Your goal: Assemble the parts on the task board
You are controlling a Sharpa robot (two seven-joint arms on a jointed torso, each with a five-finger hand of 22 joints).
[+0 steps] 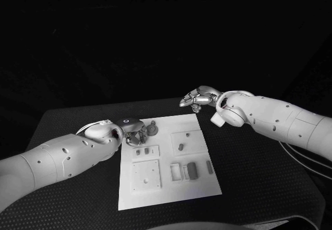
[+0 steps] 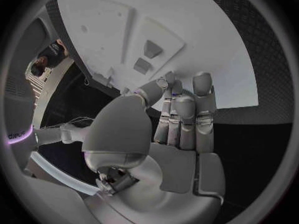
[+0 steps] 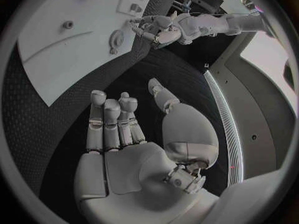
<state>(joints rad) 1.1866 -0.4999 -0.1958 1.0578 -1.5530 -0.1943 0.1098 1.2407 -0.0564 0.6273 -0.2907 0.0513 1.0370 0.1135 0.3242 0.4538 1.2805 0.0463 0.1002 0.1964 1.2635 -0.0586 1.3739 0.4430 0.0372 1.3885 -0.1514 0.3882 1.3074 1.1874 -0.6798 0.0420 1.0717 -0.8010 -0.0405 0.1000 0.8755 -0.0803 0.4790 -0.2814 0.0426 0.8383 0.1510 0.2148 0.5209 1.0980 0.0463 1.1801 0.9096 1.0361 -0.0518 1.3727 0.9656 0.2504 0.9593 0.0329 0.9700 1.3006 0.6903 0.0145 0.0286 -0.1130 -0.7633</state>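
The white task board (image 1: 166, 187) lies in the middle of the black table. A round gear-like part (image 1: 152, 128) stands near its far left corner, and a small peg (image 1: 180, 146) stands in a raised square. Two short pieces (image 1: 142, 152) and several bars (image 1: 193, 169) lie further toward me. My left hand (image 1: 136, 133) hovers at the board's far left edge, right beside the gear, fingers nearly closed, most likely around a small part. My right hand (image 1: 198, 99) hangs beyond the board's far edge, fingers (image 3: 112, 119) stretched out, holding nothing. The gear (image 3: 116, 37) is seen beside my left hand (image 3: 156, 30).
A raised square plate (image 1: 146, 175) sits at the board's near left. Black textured table (image 1: 256, 172) surrounds the board on every side. A cable (image 1: 297, 153) runs under my right arm.
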